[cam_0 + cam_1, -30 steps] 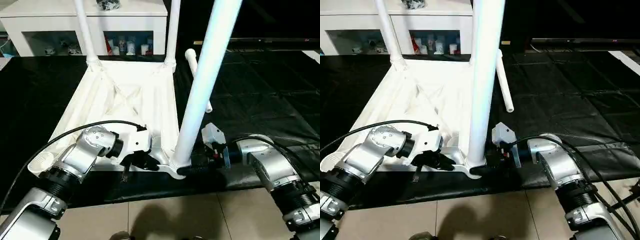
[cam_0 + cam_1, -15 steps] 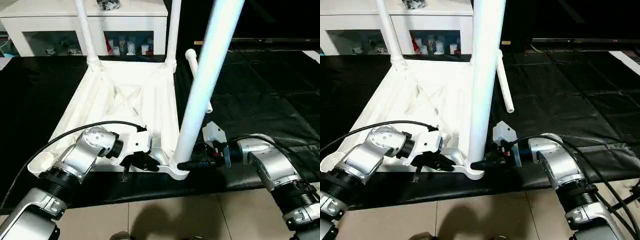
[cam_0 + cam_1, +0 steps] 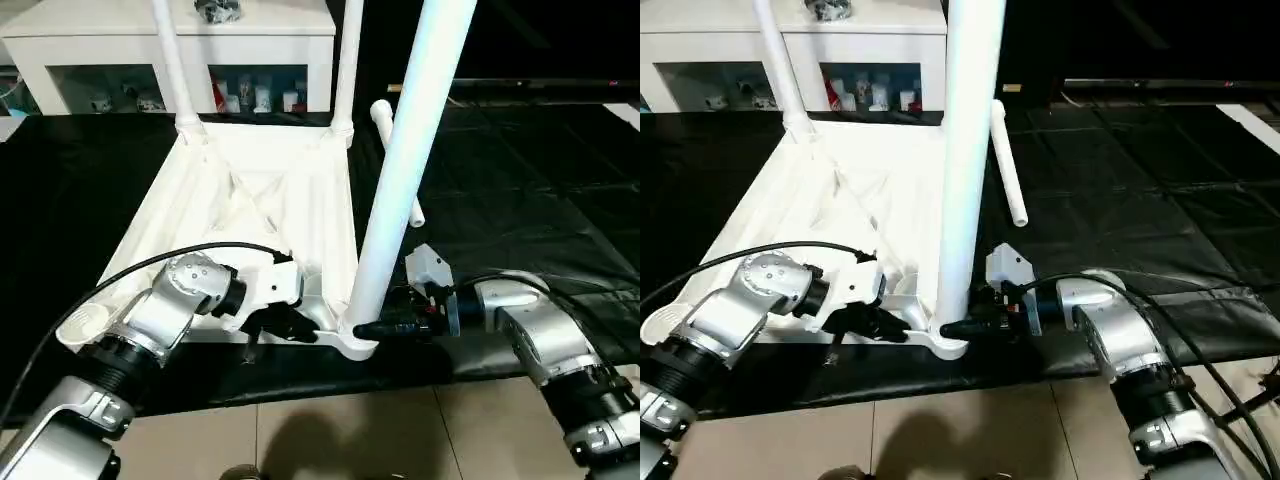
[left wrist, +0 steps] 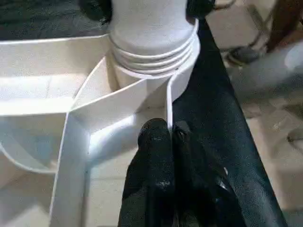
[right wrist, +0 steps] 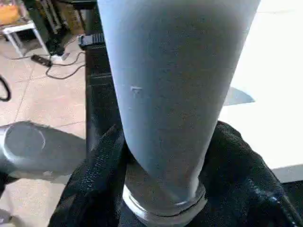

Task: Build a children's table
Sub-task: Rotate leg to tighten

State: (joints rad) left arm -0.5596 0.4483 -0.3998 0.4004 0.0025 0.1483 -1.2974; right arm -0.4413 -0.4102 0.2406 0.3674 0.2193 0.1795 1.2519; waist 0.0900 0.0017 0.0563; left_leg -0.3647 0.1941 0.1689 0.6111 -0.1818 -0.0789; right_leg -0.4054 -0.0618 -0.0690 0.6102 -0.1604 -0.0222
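My right claw grips the leg base; left claw pinches the top's rim. Risk: cross-threading if the leg tilts.

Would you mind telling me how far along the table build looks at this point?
Done: two far legs stand in the upturned top's far corner sockets. In hand: the right gripper clasps the base of the near leg at its socket, threads visible there; the left gripper, shut, pinches the top's rim beside it. Left: the fourth leg lies on the black mat, and one near socket is empty.
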